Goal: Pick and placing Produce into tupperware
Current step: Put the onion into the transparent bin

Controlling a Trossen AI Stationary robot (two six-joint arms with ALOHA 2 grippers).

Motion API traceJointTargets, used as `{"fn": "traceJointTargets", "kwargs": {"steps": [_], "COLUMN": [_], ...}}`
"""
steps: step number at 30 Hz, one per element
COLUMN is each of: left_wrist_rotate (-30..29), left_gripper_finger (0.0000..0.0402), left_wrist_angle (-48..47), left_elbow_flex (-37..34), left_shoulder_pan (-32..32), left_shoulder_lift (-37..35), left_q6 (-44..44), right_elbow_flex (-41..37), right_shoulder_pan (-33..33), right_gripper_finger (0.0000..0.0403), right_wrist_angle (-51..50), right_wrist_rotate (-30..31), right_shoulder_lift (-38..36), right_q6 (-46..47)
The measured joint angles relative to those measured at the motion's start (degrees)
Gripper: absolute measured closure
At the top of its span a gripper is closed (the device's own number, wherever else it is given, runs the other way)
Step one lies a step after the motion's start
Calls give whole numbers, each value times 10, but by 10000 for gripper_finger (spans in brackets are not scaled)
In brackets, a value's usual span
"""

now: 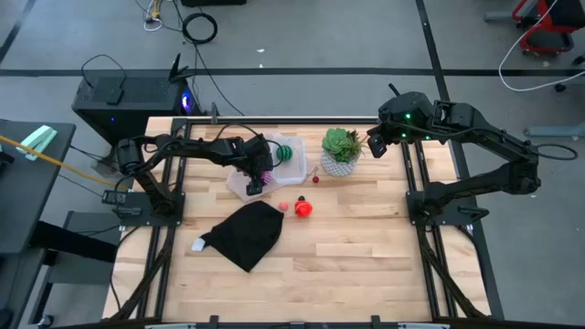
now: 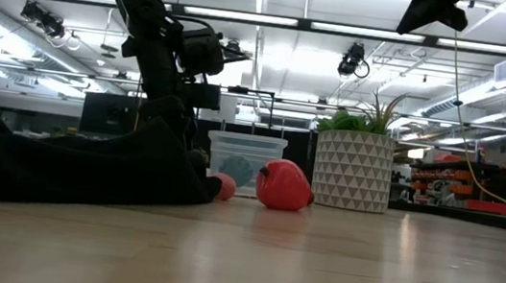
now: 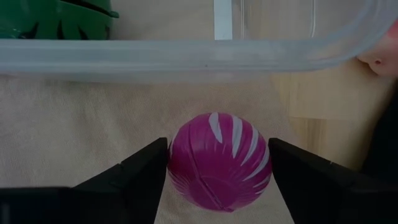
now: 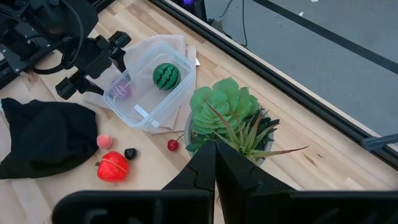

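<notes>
The magenta-purple striped ball (image 3: 219,163) sits right between the left gripper's (image 3: 217,148) fingers, with the pale sheet (image 3: 74,124) beneath. From the wrist view it looks just outside the clear tupperware tub (image 3: 186,53). The jaws are about ball-wide, a finger beside each side, but I wouldn't call that a grip yet. I can't tell if it's off the sheet yet.

The tub's near wall runs straight ahead of the fingertips, so lift cleanly before going forward or the ball clips the rim. It's round and slick-looking, so keep the squeeze centred and go easy.

The little watermelon (image 4: 165,75) is already inside, ahead and off to one side. Drop in the open end nearest the gripper, low, so nothing bounces out.

The right gripper (image 4: 215,152) is closed and empty, parked above the succulent (image 4: 227,109), well away.
</notes>
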Motion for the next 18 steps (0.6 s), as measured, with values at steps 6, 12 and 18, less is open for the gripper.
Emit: {"fn": "traceJointTargets", "kwargs": {"steps": [6,12,18], "left_wrist_rotate": [0,0,-17], "left_gripper_finger": [124,125,125], "left_wrist_angle": [0,-3,-7], "left_elbow_flex": [0,0,0], "left_shoulder_pan": [0,1,8], "left_shoulder_lift": [0,-6,-46], "left_q6": [-4,-4,-4], "right_elbow_flex": [0,0,0], "right_shoulder_pan": [0,0,0], "right_gripper_finger": [387,387,387], "right_wrist_angle": [0,0,0], "right_wrist_rotate": [0,0,0], "right_shoulder_lift": [0,0,0], "right_q6": [0,0,0]}}
